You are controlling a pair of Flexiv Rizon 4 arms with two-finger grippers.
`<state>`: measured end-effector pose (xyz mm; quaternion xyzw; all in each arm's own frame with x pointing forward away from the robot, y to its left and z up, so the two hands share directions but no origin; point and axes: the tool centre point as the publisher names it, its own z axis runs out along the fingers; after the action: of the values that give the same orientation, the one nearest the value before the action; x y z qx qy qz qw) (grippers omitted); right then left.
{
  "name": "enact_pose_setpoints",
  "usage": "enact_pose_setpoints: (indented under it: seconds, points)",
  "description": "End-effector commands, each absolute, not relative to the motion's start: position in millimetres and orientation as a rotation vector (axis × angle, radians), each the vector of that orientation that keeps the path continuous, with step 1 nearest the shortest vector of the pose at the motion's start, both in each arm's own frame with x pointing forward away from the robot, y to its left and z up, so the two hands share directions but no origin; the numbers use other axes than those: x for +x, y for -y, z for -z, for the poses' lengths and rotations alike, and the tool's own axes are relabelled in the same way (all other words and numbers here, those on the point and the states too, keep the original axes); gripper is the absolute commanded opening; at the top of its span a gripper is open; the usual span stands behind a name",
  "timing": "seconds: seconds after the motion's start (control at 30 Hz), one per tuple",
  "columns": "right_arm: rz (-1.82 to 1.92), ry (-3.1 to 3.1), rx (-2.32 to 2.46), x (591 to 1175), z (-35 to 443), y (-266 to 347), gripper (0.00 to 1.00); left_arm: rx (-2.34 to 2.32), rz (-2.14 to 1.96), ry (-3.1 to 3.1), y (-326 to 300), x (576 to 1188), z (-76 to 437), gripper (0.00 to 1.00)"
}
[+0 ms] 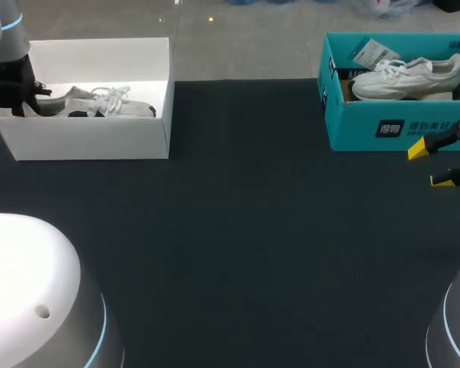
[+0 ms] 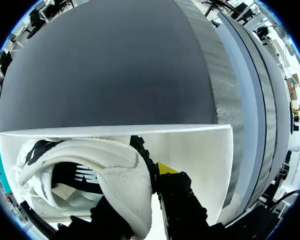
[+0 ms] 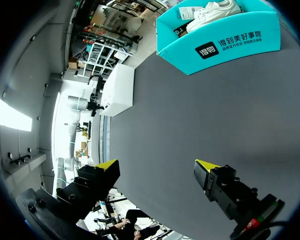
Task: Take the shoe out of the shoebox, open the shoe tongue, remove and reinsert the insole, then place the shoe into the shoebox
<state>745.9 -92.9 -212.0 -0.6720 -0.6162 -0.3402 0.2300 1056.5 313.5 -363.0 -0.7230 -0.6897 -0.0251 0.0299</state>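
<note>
Our left gripper [image 2: 147, 172] [image 1: 15, 96] sits inside the white box [image 1: 92, 138] [image 2: 190, 150], its fingers closed on the heel of the shoe [image 1: 100, 102] [image 2: 90, 170], which lies in that box. One yellow tip shows outside the heel and the other is hidden behind it. Our right gripper [image 1: 431, 165] [image 3: 156, 165] hangs open over the table [image 1: 253, 230], near the teal box [image 1: 383, 126] [image 3: 225, 42], which holds a second shoe [image 1: 406, 77] [image 3: 212, 10] and a paper tag [image 1: 376, 52]. One end of that box is cut off in the head view.
</note>
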Motion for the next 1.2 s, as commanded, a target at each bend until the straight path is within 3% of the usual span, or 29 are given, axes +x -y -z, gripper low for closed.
enact_pose_setpoints:
  seconds: [0.03, 0.5, 0.53, 0.57, 0.6, 0.83, 1.2]
  points:
    - [0.934, 1.696, -1.854, 744.9, 212.1, 92.1, 1.00, -2.211, 0.082, 2.130, -314.6, 1060.3, 376.3, 0.00]
    - [0.934, 1.696, -1.854, 744.9, 212.1, 92.1, 1.00, -2.230, 0.028, 2.017, -310.9, 1058.5, 398.2, 0.03]
    - [0.934, 1.696, -1.854, 744.9, 212.1, 92.1, 1.00, -2.230, 0.026, 2.016, -310.8, 1059.0, 397.8, 0.29]
    - [0.934, 1.696, -1.854, 744.9, 212.1, 92.1, 1.00, -2.228, 0.020, 2.019, -311.4, 1060.3, 395.7, 0.73]
    - [0.934, 1.696, -1.854, 744.9, 212.1, 92.1, 1.00, -2.226, 0.013, 2.019, -312.1, 1060.8, 393.3, 1.00]
    - [0.934, 1.696, -1.854, 744.9, 212.1, 92.1, 1.00, -2.253, 0.055, 2.043, -318.4, 1069.6, 363.3, 1.00]
    - [0.934, 1.696, -1.854, 744.9, 212.1, 92.1, 1.00, -2.233, 0.068, 2.273, -308.2, 1079.1, 260.2, 1.00]
